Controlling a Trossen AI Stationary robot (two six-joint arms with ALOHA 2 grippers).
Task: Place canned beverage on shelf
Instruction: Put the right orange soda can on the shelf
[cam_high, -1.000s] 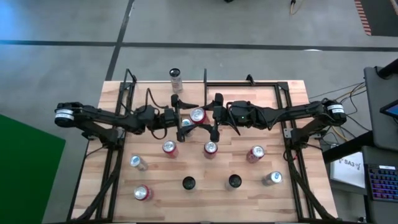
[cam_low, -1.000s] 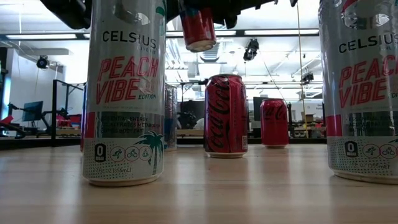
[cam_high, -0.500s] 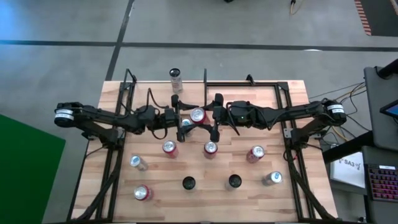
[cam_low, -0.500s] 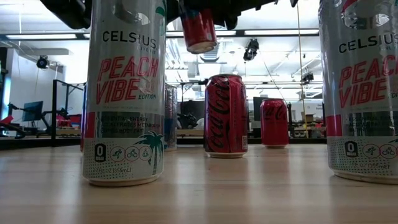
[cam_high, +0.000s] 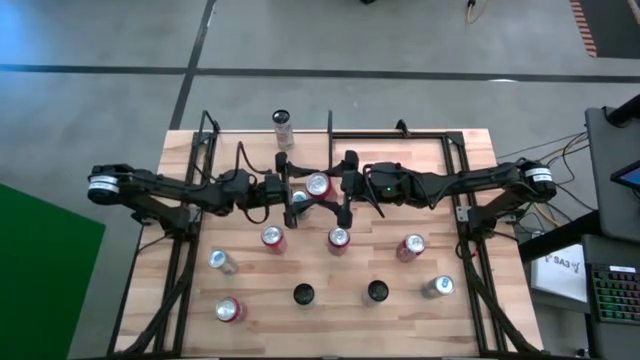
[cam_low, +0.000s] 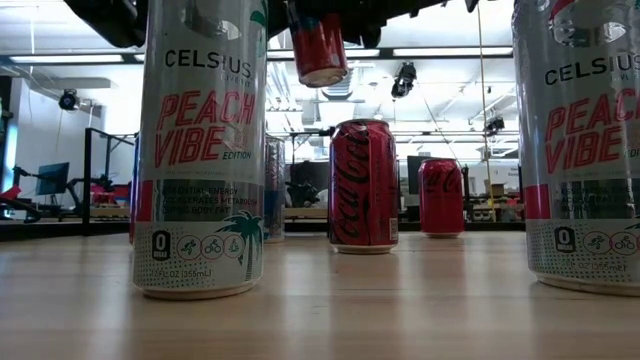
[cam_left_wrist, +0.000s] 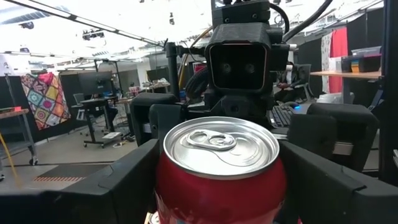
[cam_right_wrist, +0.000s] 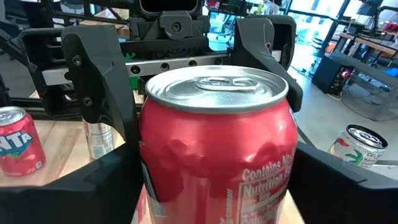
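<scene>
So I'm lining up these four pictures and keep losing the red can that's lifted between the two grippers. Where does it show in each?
High view: the lifted red can sits mid-table, between the two arms.
Low view: it hangs at top centre, clear of the tabletop.
Left wrist view: bottom centre, lid towards the camera.
Right wrist view: centre, dented side showing.
Shared landmark: the silver pull-tab lid, plain from above and in both wrist views.
</scene>
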